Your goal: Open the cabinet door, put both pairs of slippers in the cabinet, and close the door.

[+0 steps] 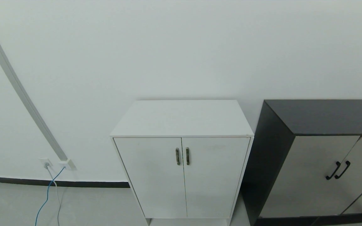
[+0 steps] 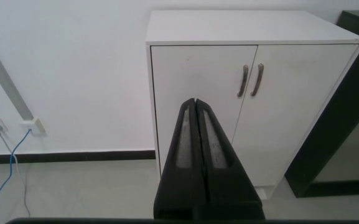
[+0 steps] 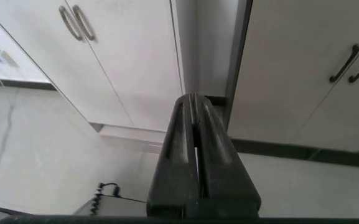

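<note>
I see left gripper [image 2: 195,102], right gripper [image 3: 195,98] jaws pressed together; cabinet [image 1: 181,179] shut, 12 o'clock, well apart.

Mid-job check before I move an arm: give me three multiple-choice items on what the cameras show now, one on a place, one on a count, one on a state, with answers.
1. Where does the black-topped cabinet stand relative to the white cabinet?
A. on the robot's left of it
B. on the robot's right of it
C. on top of it

2. How many handles does the white cabinet carry?
A. one
B. two
C. four

3. What state are its doors in?
A. both shut
B. one open
C. both open

1 B: in the head view it stands at the white one's right.
2 B: one handle per door, beside the middle seam.
3 A: both lie flush with the front.
</note>
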### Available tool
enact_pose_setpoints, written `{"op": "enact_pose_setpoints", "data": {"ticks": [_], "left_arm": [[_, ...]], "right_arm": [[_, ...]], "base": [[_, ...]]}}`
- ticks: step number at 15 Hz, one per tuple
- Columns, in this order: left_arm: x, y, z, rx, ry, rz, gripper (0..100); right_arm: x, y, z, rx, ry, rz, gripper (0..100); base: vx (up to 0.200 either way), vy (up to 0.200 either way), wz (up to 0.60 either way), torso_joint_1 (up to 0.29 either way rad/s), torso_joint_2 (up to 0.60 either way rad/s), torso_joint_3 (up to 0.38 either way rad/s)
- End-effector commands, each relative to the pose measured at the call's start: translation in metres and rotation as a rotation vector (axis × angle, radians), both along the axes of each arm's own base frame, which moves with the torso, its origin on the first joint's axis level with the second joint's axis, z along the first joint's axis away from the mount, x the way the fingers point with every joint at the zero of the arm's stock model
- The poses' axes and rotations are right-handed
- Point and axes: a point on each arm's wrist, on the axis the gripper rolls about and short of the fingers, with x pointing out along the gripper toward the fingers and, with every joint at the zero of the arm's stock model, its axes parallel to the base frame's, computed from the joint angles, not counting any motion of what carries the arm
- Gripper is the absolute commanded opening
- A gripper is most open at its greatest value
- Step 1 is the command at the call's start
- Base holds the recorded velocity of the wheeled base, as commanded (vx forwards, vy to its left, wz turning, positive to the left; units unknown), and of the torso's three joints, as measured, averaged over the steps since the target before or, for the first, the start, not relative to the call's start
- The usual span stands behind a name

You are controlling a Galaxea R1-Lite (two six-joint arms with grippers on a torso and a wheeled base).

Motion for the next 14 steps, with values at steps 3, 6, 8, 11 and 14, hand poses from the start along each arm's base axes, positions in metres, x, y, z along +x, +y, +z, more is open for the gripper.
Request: {"op": "enact_pose_setpoints", "data": {"ticks": [3, 6, 8, 11, 14], "left_arm": [[0.0001, 0.0, 0.0, 0.0, 0.001, 0.0, 0], [0.0001, 0.0, 0.0, 0.0, 0.001, 0.0, 0], [0.0001, 0.0, 0.0, 0.0, 0.001, 0.0, 0], [0.0, 0.0, 0.0004, 0.0, 0.0, 0.0, 0], [0.0001, 0.0, 0.0, 0.0, 0.001, 0.0, 0]], "right_arm": [[-0.002, -0.0004, -0.0035, -0.018, -0.024, 0.005, 0], [-0.0024, -0.0004, -0.0073, -0.017, -0.033, 0.008, 0], [-0.0038, -0.0005, -0.0069, -0.013, -0.054, -0.019, 0], [-0.007, -0.0005, -0.0077, -0.009, -0.092, -0.077, 0], [-0.0099, -0.0003, -0.0082, -0.005, -0.128, -0.115, 0]], "base": [[0.0, 0.0, 0.0, 0.0, 0.0, 0.0], [0.0, 0.0, 0.0, 0.0, 0.0, 0.0], [0.0, 0.0, 0.0, 0.0, 0.0, 0.0], [0.0, 0.0, 0.0, 0.0, 0.0, 0.0], [0.0, 0.0, 0.0, 0.0, 0.0, 0.0]]}}
